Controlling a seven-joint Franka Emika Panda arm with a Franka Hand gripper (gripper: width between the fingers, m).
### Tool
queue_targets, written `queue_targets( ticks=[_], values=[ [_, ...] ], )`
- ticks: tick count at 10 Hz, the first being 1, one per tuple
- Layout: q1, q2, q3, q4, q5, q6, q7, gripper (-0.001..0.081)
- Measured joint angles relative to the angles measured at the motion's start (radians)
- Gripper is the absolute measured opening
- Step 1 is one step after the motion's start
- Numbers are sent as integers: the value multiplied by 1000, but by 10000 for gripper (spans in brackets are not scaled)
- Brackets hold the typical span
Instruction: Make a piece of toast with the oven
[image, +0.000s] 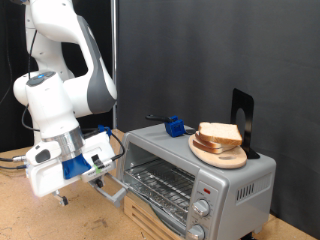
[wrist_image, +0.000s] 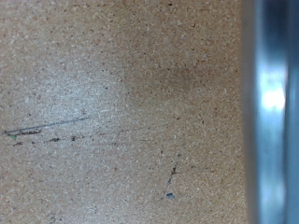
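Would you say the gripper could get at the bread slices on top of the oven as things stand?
Probably yes: the bread slices lie uncovered on a wooden plate atop the oven, open from above. The gripper is low beside the opened door and would have to rise.

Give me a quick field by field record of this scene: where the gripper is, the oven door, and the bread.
gripper: low over the tabletop, at the oven door's front edge, holding nothing visible
oven: door open, wire rack bare
piece of toast: on the wooden plate on top of the oven
wrist view: tabletop and a metal edge
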Motion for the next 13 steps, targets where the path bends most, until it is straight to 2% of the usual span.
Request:
queue_targets(
  ticks=[2,3,4,6,10,13],
  values=[
    [-1,8,2,5,109,-9,-101,682],
    [-1,7,2,11,179,-33,-169,682],
    [-1,-1,0,19,198,-79,-191,682],
    [-2,-30,-2,22,177,-125,-189,682],
    [-6,-71,-2,16,99,-135,-154,682],
    [-21,-102,-2,15,-5,-139,-110,682]
  ],
)
